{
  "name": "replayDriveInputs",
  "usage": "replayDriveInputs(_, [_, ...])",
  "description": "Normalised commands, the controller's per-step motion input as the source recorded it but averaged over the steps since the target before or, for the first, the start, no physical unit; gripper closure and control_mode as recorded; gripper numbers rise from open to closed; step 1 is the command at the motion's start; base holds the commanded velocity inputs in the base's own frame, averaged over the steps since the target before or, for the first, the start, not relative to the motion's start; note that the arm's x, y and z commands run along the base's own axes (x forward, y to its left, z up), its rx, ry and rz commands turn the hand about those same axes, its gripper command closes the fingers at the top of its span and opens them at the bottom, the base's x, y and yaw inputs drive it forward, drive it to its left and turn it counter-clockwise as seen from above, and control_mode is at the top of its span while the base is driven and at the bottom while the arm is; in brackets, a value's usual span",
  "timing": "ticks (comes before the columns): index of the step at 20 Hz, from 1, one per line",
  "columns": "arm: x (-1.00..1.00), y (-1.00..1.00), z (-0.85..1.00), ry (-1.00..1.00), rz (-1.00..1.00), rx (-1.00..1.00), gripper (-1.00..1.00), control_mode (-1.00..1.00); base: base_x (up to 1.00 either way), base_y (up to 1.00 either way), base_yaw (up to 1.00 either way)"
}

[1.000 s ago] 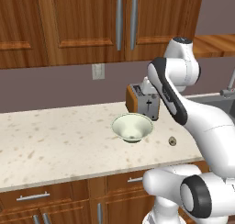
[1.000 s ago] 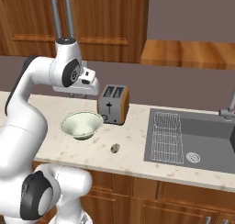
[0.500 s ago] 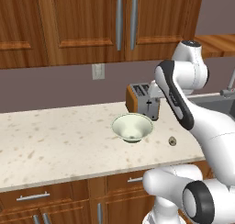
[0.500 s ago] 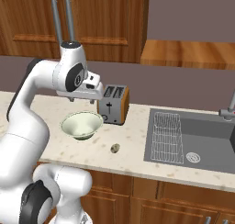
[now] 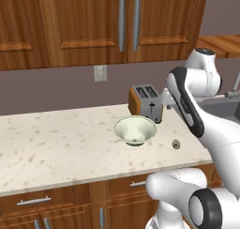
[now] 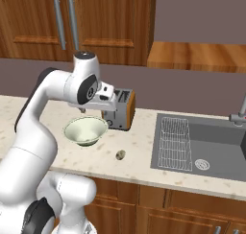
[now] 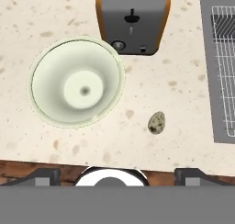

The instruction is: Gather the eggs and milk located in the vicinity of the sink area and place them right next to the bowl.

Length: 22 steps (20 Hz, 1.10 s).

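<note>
1. Counter (image 5: 56,148), pale speckled stone, runs under wood upper cabinets (image 5: 108,21); drawers below its front edge.
2. Sink (image 6: 211,144), dark grey basin sunk in the counter at the R end in the right base view. Wire rack (image 6: 175,144) lies in its L part, drain ring (image 6: 202,164) beside the rack. Rack edge also shows at the R side of the hand view (image 7: 225,62).
3. Bowl (image 7: 75,87), pale cream-green, upright on the counter, nothing in it. Toaster corner just beside its rim; can't tell if touching.
4. Toaster (image 6: 120,109), grey w/ orange sides, stands behind the bowl on the sink side.
5. Gripper (image 7: 117,175) up in the air above counter, looking down on bowl + egg. Finger tips (image 7: 43,175) sit far apart at the bottom of the hand view = jaws wide, nothing between them.
6. Egg (image 7: 157,122), small, speckled brown, lies on bare counter between bowl and sink, near the bowl, apart from it. Seen too in L base view (image 5: 176,144) + R base view (image 6: 120,155).
</note>
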Motion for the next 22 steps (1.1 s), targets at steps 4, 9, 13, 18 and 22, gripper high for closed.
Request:
replayDriveInputs(4, [-0.09,-0.28,-0.29,0.0,0.0,0.0,-1.0,-1.0,0.0,0.0,0.0])
replayDriveInputs(9, [-0.05,-0.23,-0.31,0.0,0.0,0.0,-1.0,-1.0,0.0,0.0,0.0])
replayDriveInputs(13, [-0.01,-0.3,-0.34,0.0,0.0,0.0,-1.0,-1.0,0.0,0.0,0.0])
replayDriveInputs(18, [0.0,-0.27,-0.35,0.0,0.0,0.0,-1.0,-1.0,0.0,0.0,0.0])
replayDriveInputs(22, [0.0,-0.09,-0.39,0.0,0.0,0.0,-1.0,-1.0,0.0,0.0,0.0])
